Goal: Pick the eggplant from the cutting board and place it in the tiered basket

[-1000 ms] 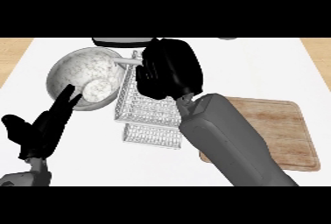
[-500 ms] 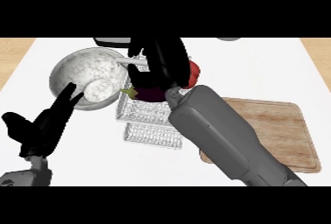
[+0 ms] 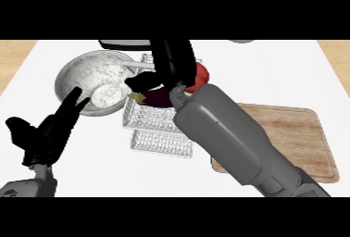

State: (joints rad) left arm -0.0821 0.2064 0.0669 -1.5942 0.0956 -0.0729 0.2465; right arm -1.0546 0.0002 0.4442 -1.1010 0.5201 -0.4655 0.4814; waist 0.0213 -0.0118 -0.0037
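Note:
The dark purple eggplant (image 3: 157, 97) with its green stem lies on the upper tier of the white wire tiered basket (image 3: 161, 140), stem pointing left. My right hand (image 3: 175, 62) hovers just beyond it with fingers stretched away from me and the thumb out to the left; it is open and not wrapped round the eggplant. The grey right forearm covers the basket's right side. The wooden cutting board (image 3: 298, 134) at the right is bare where it shows. My left hand (image 3: 46, 135) rests open at the lower left, fingers up.
A marbled metal bowl (image 3: 87, 79) sits left of the basket, close to my left fingertips. A red round object (image 3: 199, 75) peeks out behind my right hand. A dark item (image 3: 124, 44) lies at the counter's far edge.
My right hand has moved farther from me and its fingers have straightened. The eggplant, hidden under the hand a second ago, now shows lying in the basket. The left hand has barely shifted.

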